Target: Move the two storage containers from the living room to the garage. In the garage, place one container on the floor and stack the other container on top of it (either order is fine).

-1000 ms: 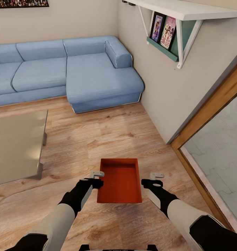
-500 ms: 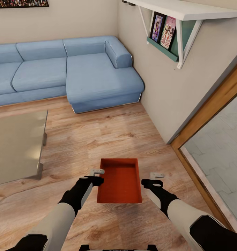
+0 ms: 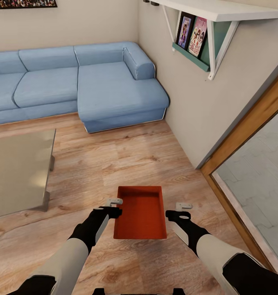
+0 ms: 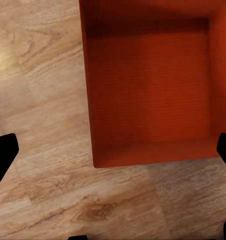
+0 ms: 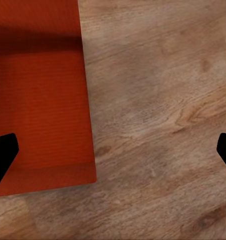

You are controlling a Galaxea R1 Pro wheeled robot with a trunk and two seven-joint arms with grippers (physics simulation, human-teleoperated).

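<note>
Home living room: blue sectional sofa (image 3: 77, 82); wood plank floor (image 3: 126, 159); wall shelf (image 3: 212, 12)

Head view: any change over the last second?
Barely any. The left end effector crept slightly toward the storage container; its open fingers straddle the left wall without touching it. Nothing grasped or released. The right end effector stays open beside the right wall, and the container sits unmoved on the wood floor.

Bright, even, sharp renders; soft shadows, faint glare on planks.
</note>
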